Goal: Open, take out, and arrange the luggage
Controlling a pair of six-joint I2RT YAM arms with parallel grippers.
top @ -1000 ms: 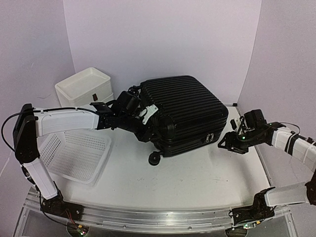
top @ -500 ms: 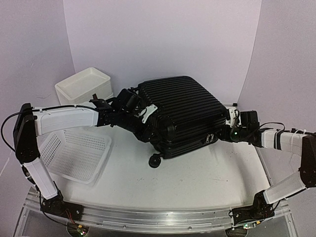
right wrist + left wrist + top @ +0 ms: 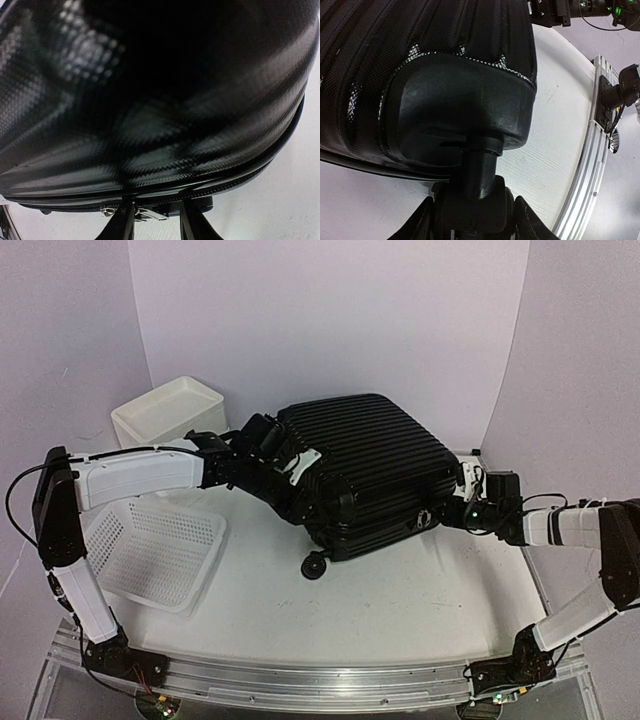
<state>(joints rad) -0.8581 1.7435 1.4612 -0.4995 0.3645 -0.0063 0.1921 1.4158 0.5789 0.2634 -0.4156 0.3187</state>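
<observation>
Your left gripper (image 3: pixel 292 480) is clamped on a wheel (image 3: pixel 472 210), so brace the suitcase (image 3: pixel 370 455), lying flat mid-way across the table (image 3: pixel 400 600), while the right gripper (image 3: pixel 155 217) straddles the zipper pull (image 3: pixel 150 214). I can't tell whether it has pinched the pull, so check before dragging. The wheels point to your left, and the long axis runs roughly left to right.

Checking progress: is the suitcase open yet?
No, the top view shows the suitcase with both shells closed together.

Closed black ribbed luggage (image 3: pixel 370 455), flat
</observation>
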